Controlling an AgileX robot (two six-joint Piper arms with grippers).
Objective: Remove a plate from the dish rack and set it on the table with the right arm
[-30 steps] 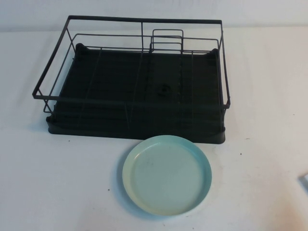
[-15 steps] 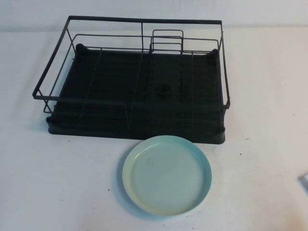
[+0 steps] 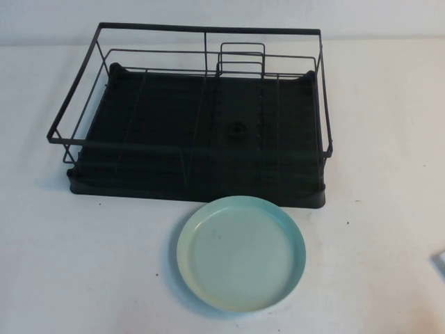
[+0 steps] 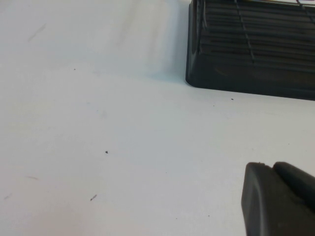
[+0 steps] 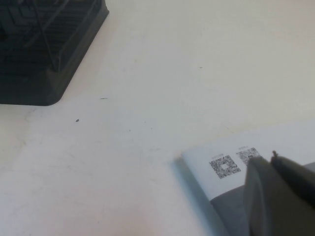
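One glossy plate [image 3: 240, 252], left tool [image 4: 276, 199], right tool [image 5: 279, 196] seemingly over table [image 3: 83, 264]

Looks like a lab or test bench dressed with kitchen items, not a lived-in kitchen. Plain white, lightly speckled table [image 3: 83, 264] filling nearly the whole high view, pale bare wall behind. Only household goods: black wire dish rack [image 3: 195, 118] on a ribbed drip tray, and a mint-green plate [image 3: 240, 252] flat on the table just in front of it. White card printed with two small square codes [image 5: 231, 164] lying on the table in the right wrist view. Black tip of left gripper [image 4: 278, 199] and of right gripper [image 5: 278, 191] low over the table at the edge of each wrist view.
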